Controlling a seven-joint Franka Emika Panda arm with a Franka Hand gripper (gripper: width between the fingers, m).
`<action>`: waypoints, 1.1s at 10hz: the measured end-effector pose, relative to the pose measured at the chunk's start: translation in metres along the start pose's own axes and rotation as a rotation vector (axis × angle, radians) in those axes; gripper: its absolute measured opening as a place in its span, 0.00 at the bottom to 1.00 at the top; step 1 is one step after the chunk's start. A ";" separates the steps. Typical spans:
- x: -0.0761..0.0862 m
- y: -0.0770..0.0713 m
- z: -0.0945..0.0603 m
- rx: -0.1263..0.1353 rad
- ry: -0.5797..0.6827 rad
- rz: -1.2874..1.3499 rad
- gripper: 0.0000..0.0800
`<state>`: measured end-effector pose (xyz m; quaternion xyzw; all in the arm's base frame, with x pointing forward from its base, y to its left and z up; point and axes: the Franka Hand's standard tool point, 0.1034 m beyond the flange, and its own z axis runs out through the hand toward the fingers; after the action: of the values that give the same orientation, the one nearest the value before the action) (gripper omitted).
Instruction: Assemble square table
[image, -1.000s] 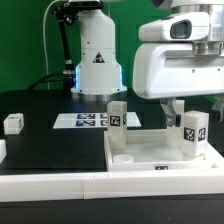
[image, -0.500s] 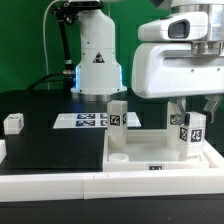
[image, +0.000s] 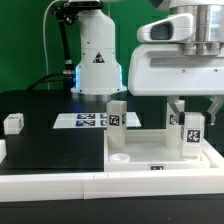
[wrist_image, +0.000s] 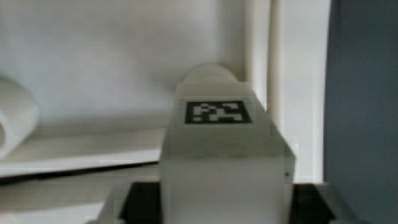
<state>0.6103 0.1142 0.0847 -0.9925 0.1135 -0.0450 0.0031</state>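
Note:
The white square tabletop slab (image: 150, 152) lies flat at the front of the exterior view's right. One tagged white leg (image: 117, 125) stands upright at its far left corner. My gripper (image: 191, 116) is shut on a second tagged leg (image: 190, 137) and holds it upright at the slab's right side, its foot down at the slab. In the wrist view this leg (wrist_image: 222, 140) fills the space between my dark fingertips (wrist_image: 150, 205), with the slab (wrist_image: 107, 60) behind it. A third leg (image: 13, 123) lies loose at the far left.
The marker board (image: 88, 120) lies on the black table in front of the robot base (image: 97, 60). A long white border bar (image: 60, 187) runs along the front edge. A rounded white shape (wrist_image: 15, 115) shows at the edge of the wrist view.
The gripper and the held leg have turned slightly. The other legs have not moved, but the slab has shifted slightly left.

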 end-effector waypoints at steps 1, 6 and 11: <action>0.000 0.000 0.000 0.000 0.000 0.068 0.37; -0.001 -0.002 0.001 -0.007 -0.028 0.583 0.37; -0.004 -0.006 0.002 -0.009 -0.031 0.617 0.63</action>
<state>0.6077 0.1208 0.0825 -0.9118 0.4096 -0.0263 0.0137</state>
